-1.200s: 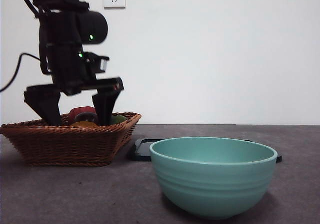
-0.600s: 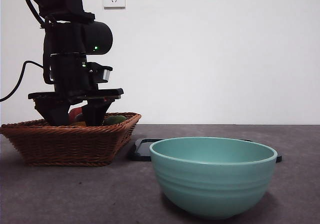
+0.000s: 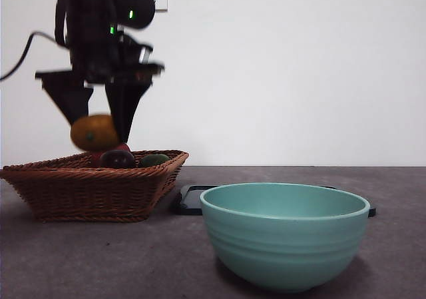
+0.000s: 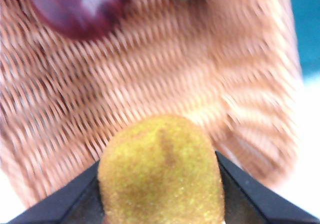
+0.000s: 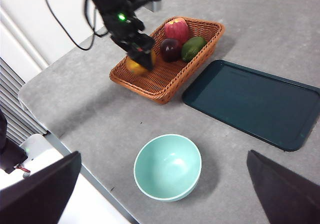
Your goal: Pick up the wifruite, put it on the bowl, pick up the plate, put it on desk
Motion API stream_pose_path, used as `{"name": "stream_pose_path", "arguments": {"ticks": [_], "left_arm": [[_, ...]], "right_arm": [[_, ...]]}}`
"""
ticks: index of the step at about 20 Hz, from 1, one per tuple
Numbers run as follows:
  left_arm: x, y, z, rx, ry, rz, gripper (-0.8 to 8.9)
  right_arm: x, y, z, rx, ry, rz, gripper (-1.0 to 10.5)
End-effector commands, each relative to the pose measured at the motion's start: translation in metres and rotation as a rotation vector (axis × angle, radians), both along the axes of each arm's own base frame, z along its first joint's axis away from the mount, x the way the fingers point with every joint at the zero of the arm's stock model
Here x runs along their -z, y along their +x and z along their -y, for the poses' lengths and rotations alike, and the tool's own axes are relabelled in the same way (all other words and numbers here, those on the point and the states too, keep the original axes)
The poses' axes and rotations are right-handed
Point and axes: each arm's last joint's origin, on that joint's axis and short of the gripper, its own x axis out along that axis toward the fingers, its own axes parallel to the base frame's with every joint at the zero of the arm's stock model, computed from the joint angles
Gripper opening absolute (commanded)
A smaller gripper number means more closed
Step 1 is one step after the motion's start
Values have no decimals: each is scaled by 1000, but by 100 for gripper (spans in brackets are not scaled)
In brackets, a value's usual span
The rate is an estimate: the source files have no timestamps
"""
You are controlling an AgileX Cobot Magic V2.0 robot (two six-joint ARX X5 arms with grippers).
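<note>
The wifruite [image 3: 94,132], a brownish-orange oval, hangs just above the wicker basket [image 3: 93,186] with my left gripper [image 3: 98,129] shut on it. The left wrist view shows the wifruite [image 4: 161,171] pinched between both jaws of the left gripper [image 4: 160,196]. The mint-teal bowl [image 3: 285,236] stands empty on the desk [image 3: 100,259], to the right of the basket and nearer the front. The plate [image 5: 255,102], a dark teal flat tray, lies behind the bowl [image 5: 168,166]. My right gripper [image 5: 162,156] is open, high above the desk.
The basket [image 5: 167,59] still holds a red apple [image 5: 176,29], a dark purple fruit [image 5: 170,49] and a green fruit [image 5: 193,47]. The desk's edge [image 5: 75,149] runs close to the bowl.
My left gripper shut on the wifruite inside the basket and has risen, lifting it clear of the basket's rim.
</note>
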Motion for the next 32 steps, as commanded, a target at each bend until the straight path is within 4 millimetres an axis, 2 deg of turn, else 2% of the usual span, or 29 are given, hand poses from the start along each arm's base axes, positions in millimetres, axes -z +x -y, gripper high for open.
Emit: {"name": "stream_pose_path", "arguments": {"ticks": [1,5,8,12,15,19,22,25,32], "left_arm": [[-30,-20,6,26,-34,54,154],[-67,-62,16,83,-83,111,154],[-83,-92,25,48,-126,107,154],[-84,-122,49,103,-134,70,154],[-81,-140,75,187,-180,95,154],[-81,-159,101,279,-242,131,154],[-73,-166,117,310,-247,121,154],[-55,-166,134,337,-208,89,154],[13,-150,176,354,-90,-2,154]], "right_arm": [[-4,-1,0,-3,7,14,655],[-4,-1,0,-2,7,14,655],[-4,-1,0,-3,7,14,655],[-4,-1,0,-3,7,14,655],[-4,-1,0,-3,7,15,655],[-4,-1,0,-3,8,15,655],[-4,-1,0,-3,8,15,655],[-4,-1,0,-3,8,14,655],[-4,-1,0,-3,7,15,655]]}}
